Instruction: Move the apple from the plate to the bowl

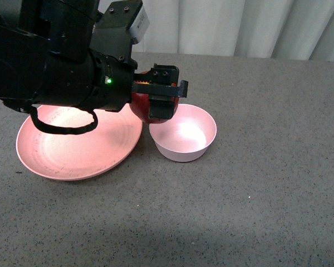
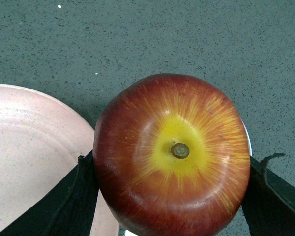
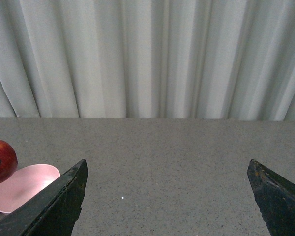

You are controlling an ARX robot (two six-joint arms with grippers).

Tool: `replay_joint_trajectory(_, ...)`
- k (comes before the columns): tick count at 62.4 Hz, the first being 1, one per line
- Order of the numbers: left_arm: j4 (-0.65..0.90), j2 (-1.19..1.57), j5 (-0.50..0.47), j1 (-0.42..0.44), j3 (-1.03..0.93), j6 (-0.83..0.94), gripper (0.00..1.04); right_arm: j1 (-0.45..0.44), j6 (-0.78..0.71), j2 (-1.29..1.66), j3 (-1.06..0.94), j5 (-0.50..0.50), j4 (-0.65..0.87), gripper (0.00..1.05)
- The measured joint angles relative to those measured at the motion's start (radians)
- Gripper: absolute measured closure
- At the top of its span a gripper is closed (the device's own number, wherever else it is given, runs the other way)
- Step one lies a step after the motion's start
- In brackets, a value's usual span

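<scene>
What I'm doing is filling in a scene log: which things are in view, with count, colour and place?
apple: one, dark red with a yellow stem patch, gripped over the gap between plate and bowl.
plate: one, salmon pink, on the table left of the bowl.
bowl: one, pale pink, right of the plate, nothing inside.
table: one, speckled grey, under everything.
curtain: one, pale grey, behind the table.
left claw: one, black, shut on the apple.
right claw: one, black, open, holding nothing, above the table.
</scene>
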Motion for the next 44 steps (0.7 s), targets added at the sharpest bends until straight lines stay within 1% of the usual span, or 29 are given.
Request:
replay_joint_trajectory(27,0.0,0.098,-0.017,-0.096,0.07,-0.007,0.34,0.0,0.0,0.0,0.0,0.0,0.0,0.09)
replay_joint_trajectory(44,0.0,0.168,-0.041,-0.116,0.118,-0.002,0.34,0.0,0.0,0.0,0.0,0.0,0.0,0.09)
